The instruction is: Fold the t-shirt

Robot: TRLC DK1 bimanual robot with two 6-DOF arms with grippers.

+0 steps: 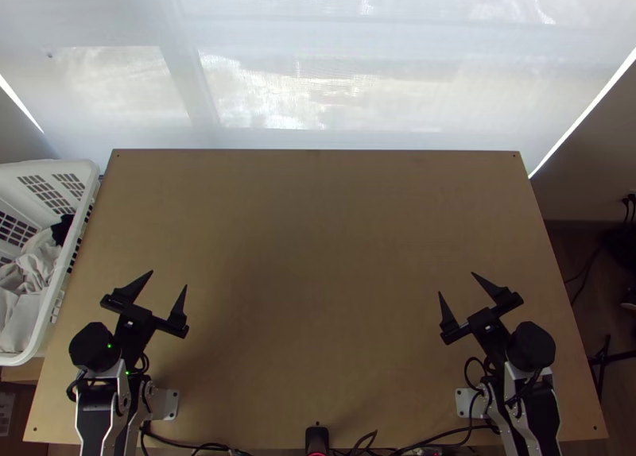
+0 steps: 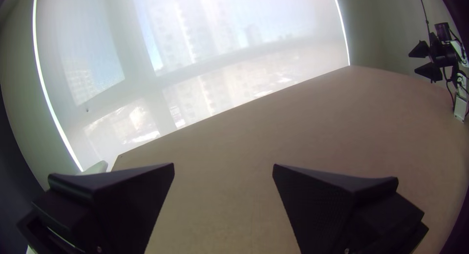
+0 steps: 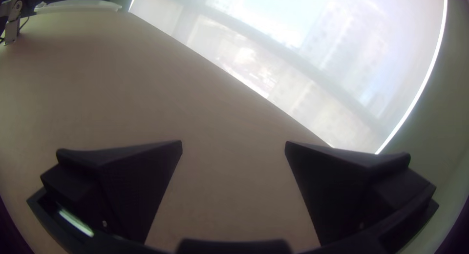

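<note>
The left end effector [image 1: 168, 279] and right end effector [image 1: 456, 283] both have their fingers well apart, with nothing between them, over the near part of the surface [image 1: 318, 241]. The t-shirt is probably in the basket [image 1: 60, 167] beside the surface's left edge, among bunched pale cloth [image 1: 32, 269]; which piece it is cannot be told.

The likeliest trouble is at the pick. The pale cloth lies heaped and crumpled, so a grasp could bring up two pieces at once, or drag out the dark cloth [image 1: 61, 229] with them. A hem could snag on the basket's slotted wall, and a hard pull might shift or tip it. A grip on one small fold could slip, letting the garment drop between basket and surface. Laid too near the robot, it could catch on the cables [image 1: 208, 446] along the near edge. Strong light through the blind [image 1: 318, 75] might hide a pale garment's edges, leading to a crooked fold.

A pale label [image 1: 6, 412] sits low beside the surface; its print is too small to make out.
</note>
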